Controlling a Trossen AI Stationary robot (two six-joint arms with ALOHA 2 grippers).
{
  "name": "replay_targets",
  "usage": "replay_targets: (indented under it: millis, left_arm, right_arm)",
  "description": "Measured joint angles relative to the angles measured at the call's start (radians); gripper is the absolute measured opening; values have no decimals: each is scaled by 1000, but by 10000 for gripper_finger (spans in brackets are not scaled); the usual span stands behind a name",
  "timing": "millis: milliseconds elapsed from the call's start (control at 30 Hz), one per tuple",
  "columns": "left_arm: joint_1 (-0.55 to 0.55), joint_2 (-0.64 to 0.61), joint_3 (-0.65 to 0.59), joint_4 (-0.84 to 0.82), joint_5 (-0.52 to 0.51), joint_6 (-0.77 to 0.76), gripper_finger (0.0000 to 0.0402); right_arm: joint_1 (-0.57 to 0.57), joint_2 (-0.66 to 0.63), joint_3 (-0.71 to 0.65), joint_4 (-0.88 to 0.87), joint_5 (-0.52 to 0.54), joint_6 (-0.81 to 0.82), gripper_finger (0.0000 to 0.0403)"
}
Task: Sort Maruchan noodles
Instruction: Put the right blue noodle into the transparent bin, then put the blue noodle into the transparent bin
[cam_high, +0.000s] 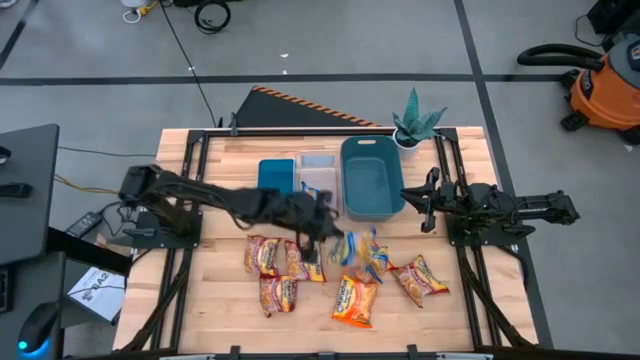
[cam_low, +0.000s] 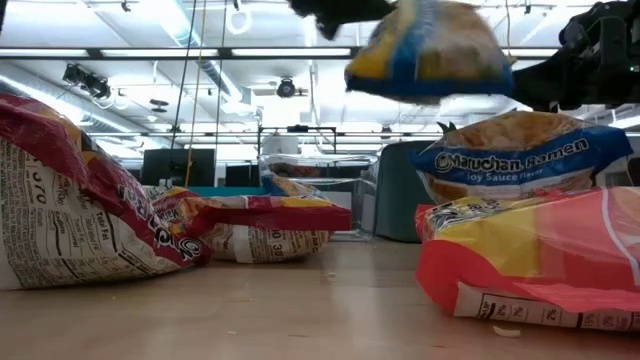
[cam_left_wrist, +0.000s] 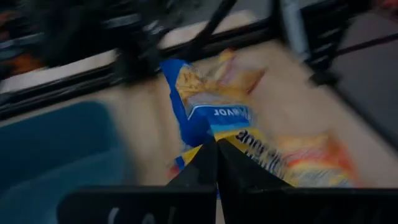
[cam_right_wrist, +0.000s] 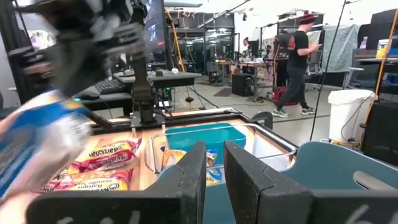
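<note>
Several Maruchan noodle packets lie on the wooden table (cam_high: 220, 320): red ones (cam_high: 268, 258) on the left, an orange one (cam_high: 355, 300) near the front, and a blue-and-yellow one (cam_low: 520, 155) lying on an orange packet (cam_low: 540, 250). My left gripper (cam_high: 328, 238) is over the middle of the table, shut on another blue-and-yellow packet (cam_low: 430, 50), which is blurred. My right gripper (cam_right_wrist: 214, 168) waits at the table's right side, nearly shut, with nothing between its fingers. My left gripper pinches the blue-and-yellow packet between its two fingers at an edge (cam_left_wrist: 198, 142). The fingers come from the table's left, slanting downward. The packet hangs beyond the fingertips, lifted clear of the table and of the other packets (cam_low: 430, 50).
Along the far side stand a small teal bin (cam_high: 277, 177), a clear bin (cam_high: 318, 172) and a large teal bin (cam_high: 372, 180), with a potted plant (cam_high: 415, 125) at the far right corner. A person (cam_right_wrist: 305, 62) stands far off in the room.
</note>
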Motion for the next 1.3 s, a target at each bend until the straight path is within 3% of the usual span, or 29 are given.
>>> replay_targets:
  millis: [167, 300, 600, 733, 900, 1167, 1300]
  left_arm:
    - [75, -109, 0, -153, -110, 29, 2]
    - [186, -160, 1, -232, -118, 28, 1]
    - [501, -83, -97, -188, 84, -24, 1]
    - [571, -43, -108, -170, 179, -59, 19]
    - [482, -42, -107, -110, 274, -79, 81]
    - [173, 37, -106, -32, 11, -138, 140]
    - [72, 115, -63, -36, -5, -208, 165]
  right_arm:
    - [0, 0, 0, 2, 0, 0, 61]
    - [0, 0, 0, 2, 0, 0, 61]
    - [0, 0, 0, 11, 0, 0, 61]
    - [0, 0, 0, 15, 0, 0, 61]
    - [0, 0, 0, 20, 0, 0, 61]
    - [0, 0, 0, 24, 0, 0, 61]
    - [0, 0, 0, 23, 0, 0, 61]
